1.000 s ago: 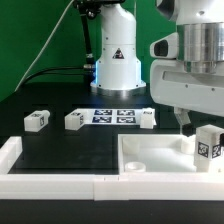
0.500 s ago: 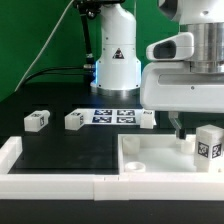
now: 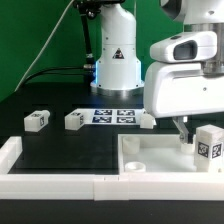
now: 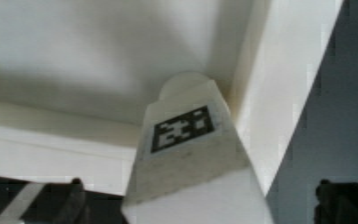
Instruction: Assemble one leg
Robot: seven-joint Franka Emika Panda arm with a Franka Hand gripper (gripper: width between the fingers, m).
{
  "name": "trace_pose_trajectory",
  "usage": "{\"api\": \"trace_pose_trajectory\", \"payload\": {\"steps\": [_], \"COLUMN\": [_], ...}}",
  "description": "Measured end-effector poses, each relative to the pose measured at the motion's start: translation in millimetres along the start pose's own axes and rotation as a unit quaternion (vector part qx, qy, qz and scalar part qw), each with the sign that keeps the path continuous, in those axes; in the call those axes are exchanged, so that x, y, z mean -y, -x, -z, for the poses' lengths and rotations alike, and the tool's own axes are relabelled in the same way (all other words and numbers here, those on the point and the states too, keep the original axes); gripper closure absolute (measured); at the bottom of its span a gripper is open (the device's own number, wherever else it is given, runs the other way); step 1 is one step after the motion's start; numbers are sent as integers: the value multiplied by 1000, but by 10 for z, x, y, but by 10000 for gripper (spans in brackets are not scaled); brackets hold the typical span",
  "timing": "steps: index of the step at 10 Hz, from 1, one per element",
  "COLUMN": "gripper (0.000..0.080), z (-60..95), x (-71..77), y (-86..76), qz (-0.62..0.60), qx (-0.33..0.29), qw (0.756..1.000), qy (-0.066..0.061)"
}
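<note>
A leg (image 3: 208,145), a small white block with a black-and-white tag, stands upright in the near right corner of the large white tray-shaped piece (image 3: 150,176). My gripper (image 3: 183,127) hangs around it, a finger on each side, over the tray. In the wrist view the leg (image 4: 190,150) stands against the tray's raised rim (image 4: 293,70), between my dark fingertips (image 4: 51,203). There is a gap on each side of it, so the gripper (image 4: 197,208) is open. Three more legs lie on the black table: two at the left (image 3: 37,120) (image 3: 76,119) and one (image 3: 147,119) by the marker board.
The marker board (image 3: 112,116) lies flat at the table's middle back. The robot base (image 3: 116,60) stands behind it. A long white rail (image 3: 50,180) runs along the front edge, with a raised end at the left (image 3: 8,150).
The hand's body has turned a lot, almost on the spot. The leg in the tray corner has not moved.
</note>
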State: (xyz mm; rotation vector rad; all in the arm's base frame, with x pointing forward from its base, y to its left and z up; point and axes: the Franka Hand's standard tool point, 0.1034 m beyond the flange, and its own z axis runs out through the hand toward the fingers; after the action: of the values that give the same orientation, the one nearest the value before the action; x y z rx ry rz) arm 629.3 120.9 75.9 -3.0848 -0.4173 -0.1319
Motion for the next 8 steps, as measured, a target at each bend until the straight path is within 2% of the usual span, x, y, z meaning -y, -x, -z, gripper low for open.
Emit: {"api": "trace_pose_trajectory", "payload": {"steps": [2,3,4,5,6,8], "gripper": [151,253,389,389,509,509], "z": [2,2,2,2,1,0], "x": [-11,-14,-15,-15,-17,-18], "y": [-7,-7,-7,-6,-5,-4], "qz": [49,48,48,48,46,22], "qx": [-1,-1,-1,-1,-1,-1], "qw": [999,999,999,999,999,1000], "qy": [6,6,6,6,6,5]}}
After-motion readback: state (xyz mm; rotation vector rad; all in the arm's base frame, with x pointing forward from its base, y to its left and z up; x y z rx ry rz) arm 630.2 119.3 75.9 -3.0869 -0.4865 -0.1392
